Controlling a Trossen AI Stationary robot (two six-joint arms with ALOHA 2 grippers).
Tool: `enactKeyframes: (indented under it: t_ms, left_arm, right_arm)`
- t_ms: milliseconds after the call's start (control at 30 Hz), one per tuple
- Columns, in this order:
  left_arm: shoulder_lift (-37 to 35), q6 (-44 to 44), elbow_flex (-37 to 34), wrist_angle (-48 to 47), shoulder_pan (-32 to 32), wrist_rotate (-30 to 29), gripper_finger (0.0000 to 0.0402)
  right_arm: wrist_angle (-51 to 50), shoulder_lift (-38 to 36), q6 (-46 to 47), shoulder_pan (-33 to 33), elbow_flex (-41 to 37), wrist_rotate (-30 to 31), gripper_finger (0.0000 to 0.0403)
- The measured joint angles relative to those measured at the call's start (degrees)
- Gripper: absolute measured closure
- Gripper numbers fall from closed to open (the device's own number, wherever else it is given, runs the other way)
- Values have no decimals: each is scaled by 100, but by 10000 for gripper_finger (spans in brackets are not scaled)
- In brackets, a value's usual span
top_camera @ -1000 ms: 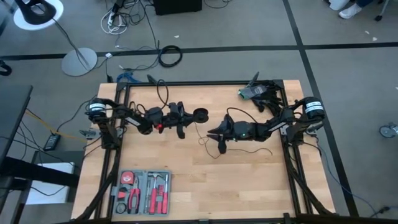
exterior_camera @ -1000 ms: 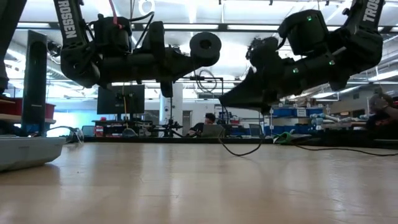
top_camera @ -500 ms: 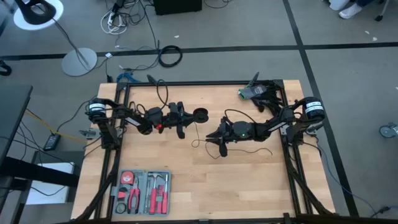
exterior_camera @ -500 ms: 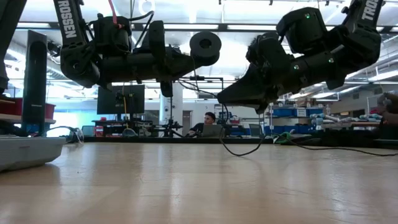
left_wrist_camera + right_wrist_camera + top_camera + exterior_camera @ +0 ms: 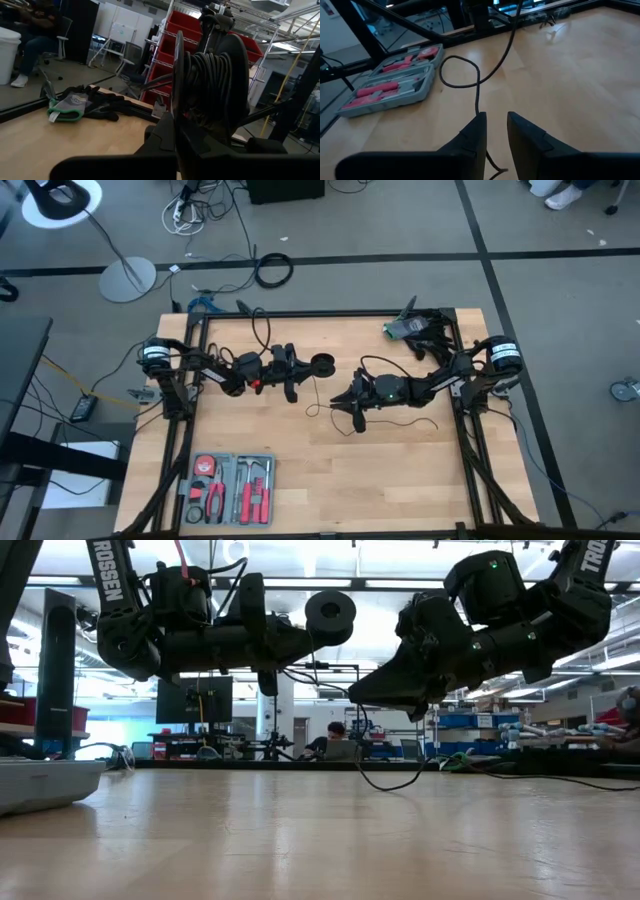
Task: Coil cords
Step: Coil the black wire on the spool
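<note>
I see the cord (image 5: 395, 423) as a thin black wire, wound on a round spool (image 5: 330, 612) in my left gripper (image 5: 318, 366), clamped on it. It trails to mid-table, where my right gripper (image 5: 495, 131) hovers, fingers slightly apart. Bare wood (image 5: 400, 480) lies nearer; a tool case (image 5: 228, 489) sits near-left.

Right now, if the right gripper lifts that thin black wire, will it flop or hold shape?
Probably floppy: the wire curls in a loose loop on the table. Likely light, being so thin. It may slip through the narrow gap at the right gripper.
</note>
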Motion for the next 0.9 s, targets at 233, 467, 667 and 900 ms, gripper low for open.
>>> enactKeyframes:
  t_ms: [233, 467, 667, 900]
  left_arm:
    - [0, 2, 2, -2, 0, -12, 401]
    - [0, 4, 2, 2, 0, -11, 401]
    - [0, -107, 2, 169, 0, -11, 401]
    - [0, -111, 4, 247, 0, -17, 401]
  right_arm:
    - [164, 0, -6, 0, -2, -86, 328]
    - [199, 0, -8, 0, -2, -94, 333]
    - [-154, 0, -8, 0, -2, 244, 334]
    - [179, 2, -17, -65, 15, 258, 343]
